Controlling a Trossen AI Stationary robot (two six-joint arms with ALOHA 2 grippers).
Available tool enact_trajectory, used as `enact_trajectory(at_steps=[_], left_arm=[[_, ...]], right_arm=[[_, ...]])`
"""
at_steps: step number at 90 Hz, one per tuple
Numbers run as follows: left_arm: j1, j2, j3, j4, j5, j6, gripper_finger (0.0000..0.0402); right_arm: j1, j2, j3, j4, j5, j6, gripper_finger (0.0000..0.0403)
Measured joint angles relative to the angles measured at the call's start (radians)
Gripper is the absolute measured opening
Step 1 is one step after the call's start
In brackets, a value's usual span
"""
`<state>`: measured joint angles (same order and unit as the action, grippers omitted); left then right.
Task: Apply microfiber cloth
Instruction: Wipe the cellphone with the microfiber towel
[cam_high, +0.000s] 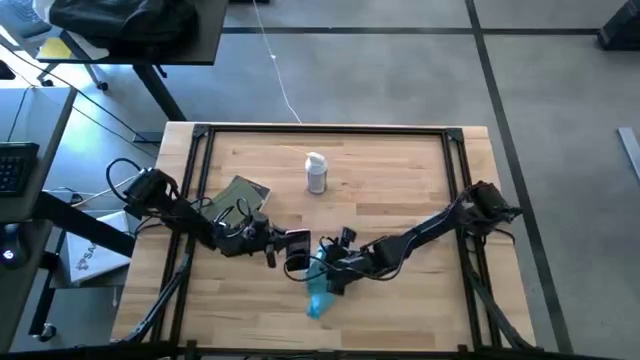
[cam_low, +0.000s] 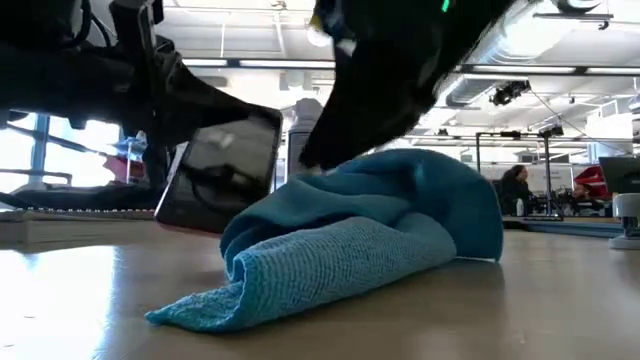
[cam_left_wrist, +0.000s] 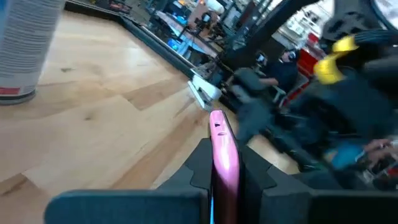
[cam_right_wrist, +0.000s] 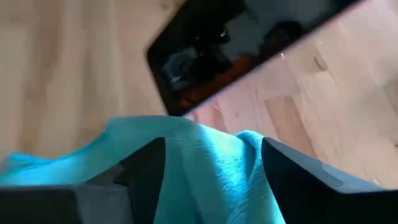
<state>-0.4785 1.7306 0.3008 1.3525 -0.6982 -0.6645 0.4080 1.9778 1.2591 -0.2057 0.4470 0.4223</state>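
Observation:
The turquoise microfiber cloth (cam_low: 370, 235) lies bunched on the wooden table (cam_high: 400, 190) near its front middle, with my right gripper (cam_high: 326, 268) shut on its raised part. Just left of it my left gripper (cam_high: 285, 250) is shut on a dark phone with a pink rim (cam_low: 225, 170). The phone stands tilted, screen toward the cloth. In the right wrist view the phone (cam_right_wrist: 236, 43) shows just beyond the cloth (cam_right_wrist: 205, 168). My left gripper pinches the phone between its two fingers, which sit on the two flat faces beside the pink edge (cam_left_wrist: 224, 155). It comes level from the table's left. The phone is on edge and tilted; whether its lower edge touches the table I cannot tell. My right gripper pinches a bunched upper fold of the cloth (cam_right_wrist: 208, 158) between its two fingers (cam_right_wrist: 146, 171), several layers together. It comes slanting down from the table's right. The cloth's lower end (cam_low: 250, 285) lies spread on the table.
A small white spray bottle (cam_high: 316, 172) stands behind the grippers at the table's middle. A flat olive-green pouch (cam_high: 245, 192) lies to the left under my left arm. A dark frame (cam_high: 330, 129) runs along the table's far edge and sides.

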Motion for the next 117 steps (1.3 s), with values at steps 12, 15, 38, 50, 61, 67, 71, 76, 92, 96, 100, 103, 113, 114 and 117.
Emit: enact_trajectory(at_steps=[12, 15, 38, 50, 61, 67, 71, 76, 92, 96, 100, 103, 113, 114, 117], left_arm=[[-0.009, 0.0, 0.0, -0.005, 0.001, 0.03, 0.0012], [-0.009, 0.0, 0.0, -0.008, 0.001, 0.03, 0.0012], [-0.007, 0.0, 0.0, -0.009, -0.038, -0.039, 0.0012], [-0.006, 0.0, 0.0, -0.009, -0.033, -0.049, 0.0012], [-0.006, 0.0, 0.0, -0.022, 0.025, -0.048, 0.0012], [-0.006, 0.0, 0.0, -0.027, 0.042, -0.042, 0.0012], [-0.006, 0.0, 0.0, -0.031, 0.035, -0.053, 0.0012], [-0.002, 0.0, 0.0, -0.031, 0.022, -0.072, 0.0012], [0.014, 0.0, 0.0, -0.019, -0.011, -0.156, 0.0012], [0.017, 0.0, 0.0, -0.01, -0.023, -0.197, 0.0012], [0.022, 0.0, 0.0, 0.001, -0.026, -0.25, 0.0012], [0.026, 0.0, 0.0, 0.013, -0.026, -0.288, 0.0012], [0.035, 0.0, 0.002, 0.064, -0.017, -0.34, 0.0012], [0.035, 0.0, 0.003, 0.067, -0.017, -0.342, 0.0012], [0.035, 0.0, 0.006, 0.077, -0.015, -0.344, 0.0012]], right_arm=[[0.004, 0.058, 0.0, 0.048, -0.023, -0.039, 0.0236], [0.004, 0.069, 0.0, 0.049, -0.033, -0.039, 0.0236], [-0.003, 0.084, 0.0, 0.016, -0.092, -0.049, 0.0167], [-0.003, 0.08, 0.006, -0.001, -0.106, -0.092, 0.008], [-0.002, 0.064, 0.069, -0.15, -0.111, -0.147, 0.0012], [-0.002, 0.049, 0.137, -0.271, -0.068, -0.178, 0.0011], [-0.002, 0.042, 0.191, -0.361, -0.014, -0.201, 0.0009], [0.004, 0.036, 0.266, -0.466, 0.071, -0.234, 0.0004], [0.025, 0.035, 0.423, -0.534, 0.397, -0.342, 0.0001], [0.025, 0.034, 0.434, -0.491, 0.4, -0.382, 0.0001], [0.025, 0.034, 0.432, -0.431, 0.37, -0.421, 0.0001], [0.024, 0.034, 0.42, -0.377, 0.336, -0.444, 0.0001], [0.023, 0.035, 0.347, -0.19, 0.243, -0.481, 0.0], [0.022, 0.036, 0.338, -0.17, 0.236, -0.483, 0.0], [0.02, 0.036, 0.309, -0.108, 0.219, -0.483, 0.0]])
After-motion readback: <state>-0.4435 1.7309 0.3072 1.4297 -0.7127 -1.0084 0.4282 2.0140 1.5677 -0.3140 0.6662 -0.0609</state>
